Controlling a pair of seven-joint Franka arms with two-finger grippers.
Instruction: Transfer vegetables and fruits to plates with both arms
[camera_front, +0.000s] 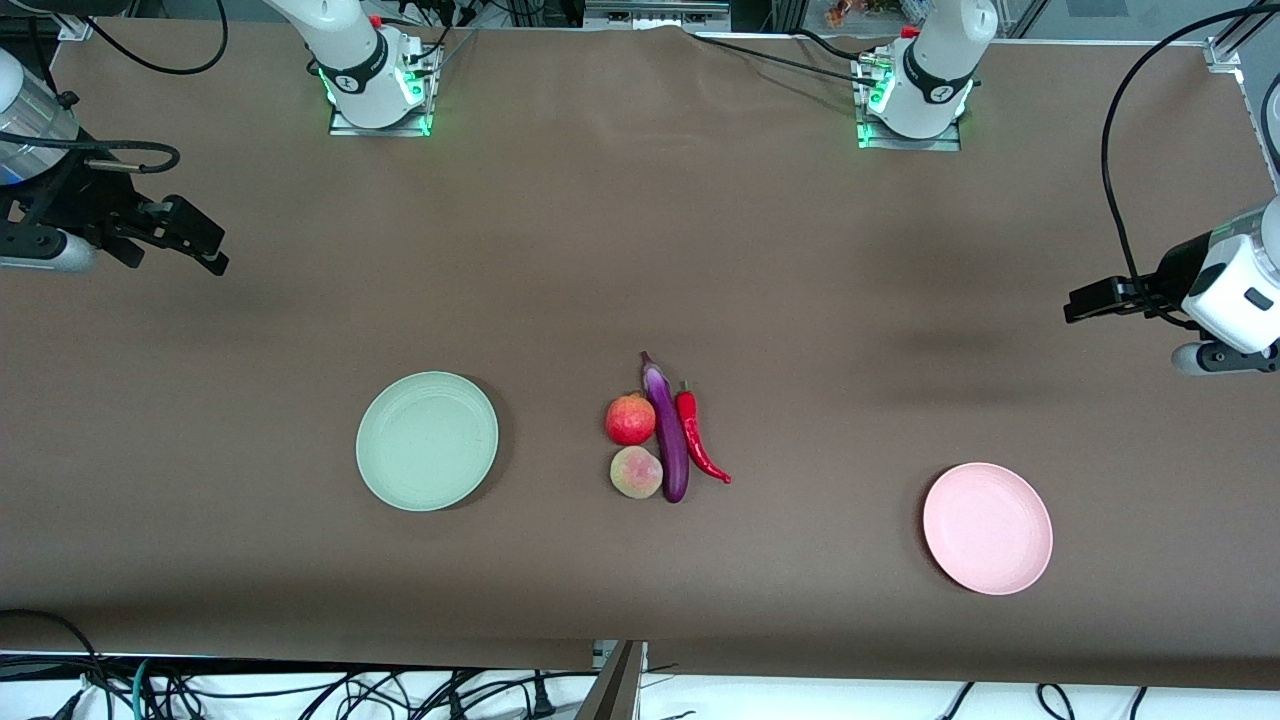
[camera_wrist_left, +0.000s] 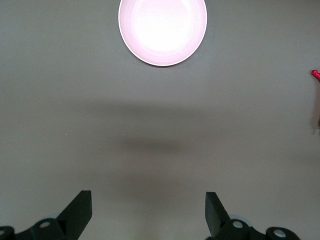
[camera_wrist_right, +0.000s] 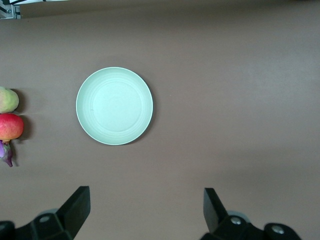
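Vegetables and fruits sit bunched mid-table, plates bare on either side. Right gripper (camera_front: 205, 245) hangs over the table's right-arm end, jaws spread, nothing held, arm waiting. Pale green plate (camera_front: 427, 441) lies toward that end, well apart from the bunch. Pomegranate (camera_front: 630, 419) and peach (camera_front: 636, 472) come next – peach nearer the front camera, both touching the eggplant (camera_front: 668, 440). Chili pepper (camera_front: 698, 442) lies just beside the eggplant, toward the left arm's end. Pink plate (camera_front: 987, 528) is nearer the camera than the bunch. Left gripper (camera_front: 1085, 300) hangs over the table's left-arm end – jaws spread, empty.
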